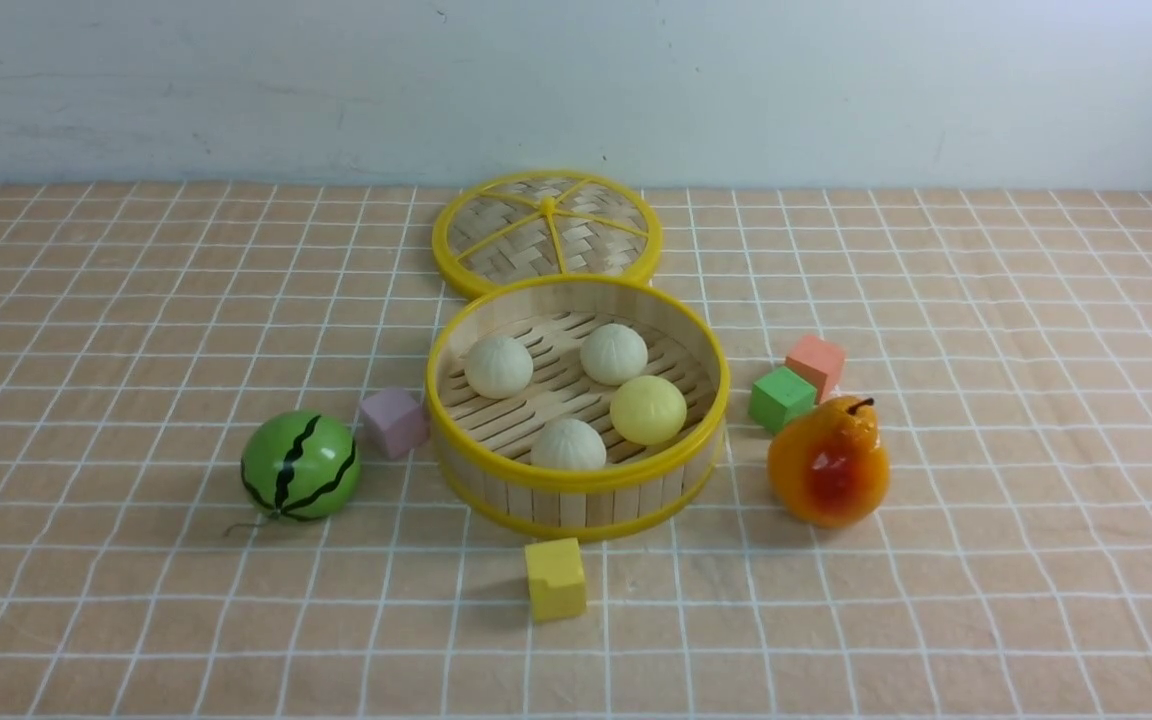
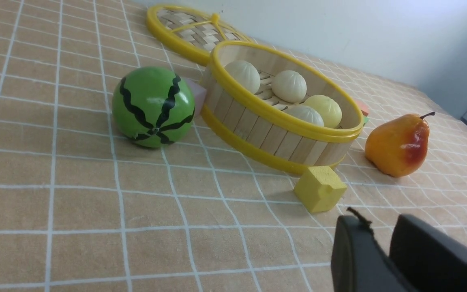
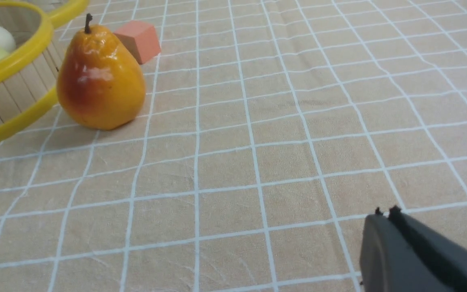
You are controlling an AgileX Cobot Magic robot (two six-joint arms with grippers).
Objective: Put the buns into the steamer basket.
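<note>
Four buns (image 1: 576, 390) inside steamer basket (image 1: 576, 490); watermelon (image 1: 300, 466), pear (image 1: 828, 461) flanking.

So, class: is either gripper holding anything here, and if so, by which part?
Nothing is held. The left gripper is partly open and the right gripper is shut, with nothing between their fingers, and all four buns already lie in the steamer basket.

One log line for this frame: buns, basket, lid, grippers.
buns: four in steamer basket | lid: off, behind | left gripper: partly open, empty | right gripper: shut, empty
</note>
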